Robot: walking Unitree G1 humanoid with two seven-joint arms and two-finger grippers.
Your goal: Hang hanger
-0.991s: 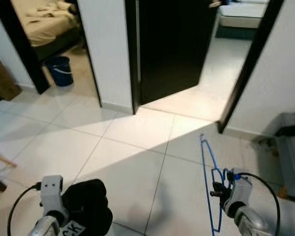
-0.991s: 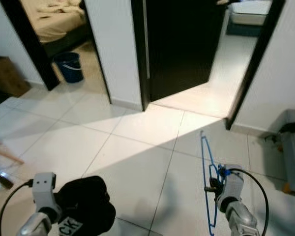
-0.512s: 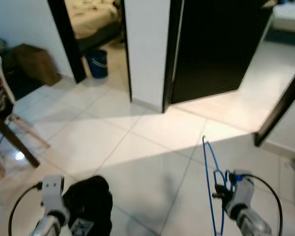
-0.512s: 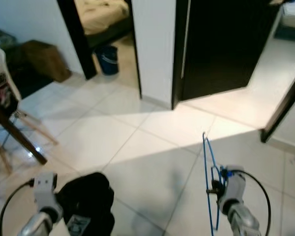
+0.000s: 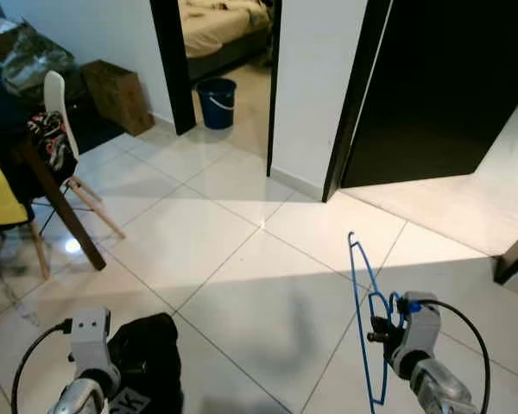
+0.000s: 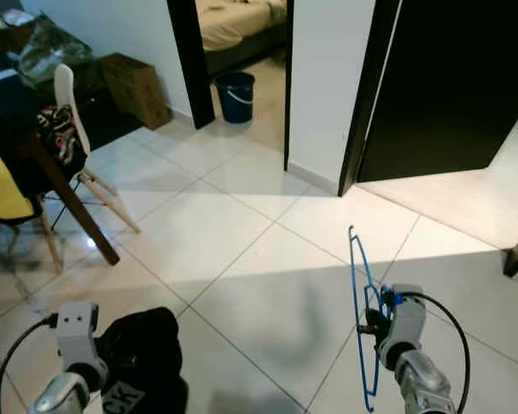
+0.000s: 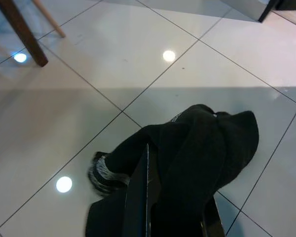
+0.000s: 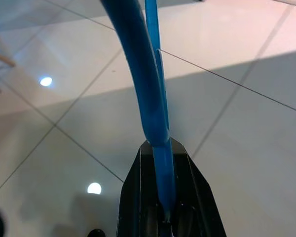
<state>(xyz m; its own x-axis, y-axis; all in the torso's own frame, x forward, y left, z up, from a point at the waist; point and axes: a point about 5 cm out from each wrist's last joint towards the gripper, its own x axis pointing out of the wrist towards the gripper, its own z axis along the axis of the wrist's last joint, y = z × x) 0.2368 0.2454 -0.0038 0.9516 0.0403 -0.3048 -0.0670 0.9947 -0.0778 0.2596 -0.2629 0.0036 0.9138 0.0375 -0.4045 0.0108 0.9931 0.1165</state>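
Observation:
A thin blue hanger (image 5: 363,302) stands upright at the lower right, held low above the white tiled floor. My right gripper (image 5: 379,330) is shut on it; in the right wrist view the blue hanger bar (image 8: 149,94) runs out from between the black fingers (image 8: 133,197). At the lower left my left gripper (image 7: 170,217) is shut on a black garment (image 5: 147,362), which hangs bunched in front of it; the left wrist view has that black garment (image 7: 187,158) draped over the fingers (image 7: 138,202).
A dark table leg (image 5: 65,211) and a white chair (image 5: 56,112) with clothes stand at the left. A blue bucket (image 5: 216,102) sits in a bedroom doorway. A dark open door (image 5: 440,95) and white wall (image 5: 315,78) lie ahead. Open tiled floor (image 5: 242,259) lies between.
The whole view has swung left: the table and chairs came into sight and the doorways slid right. Both grippers keep their hold on the garment and the hanger.

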